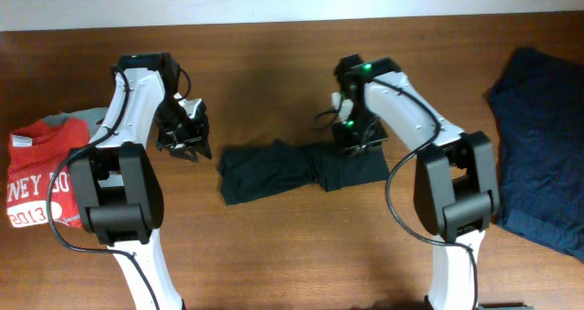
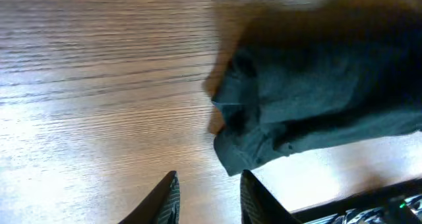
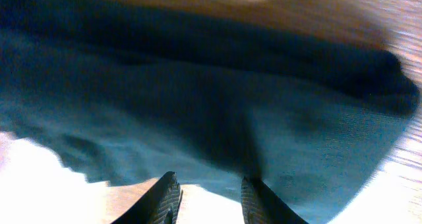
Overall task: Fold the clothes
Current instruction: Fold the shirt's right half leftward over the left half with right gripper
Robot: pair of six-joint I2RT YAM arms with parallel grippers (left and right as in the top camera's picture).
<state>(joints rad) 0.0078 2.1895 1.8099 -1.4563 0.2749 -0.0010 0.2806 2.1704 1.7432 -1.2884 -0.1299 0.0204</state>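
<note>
In the overhead view, only the red garment (image 1: 55, 150) near the left edge of the table is carrying any writing. White block letters (image 1: 38, 183) are running across it, and the part that is showing is reading roughly "NEY BO". The start and the end of these words are not showing. Just below them, a smaller white number (image 1: 27, 219) is reading "2013". The two wrist views are giving no readable text.

The black T-shirt (image 1: 274, 169) lay bunched at centre frame, the left gripper (image 1: 182, 147) just beside its left end, the right gripper (image 1: 357, 142) over its right end; a navy garment (image 1: 543, 146) lay at the right edge.
</note>
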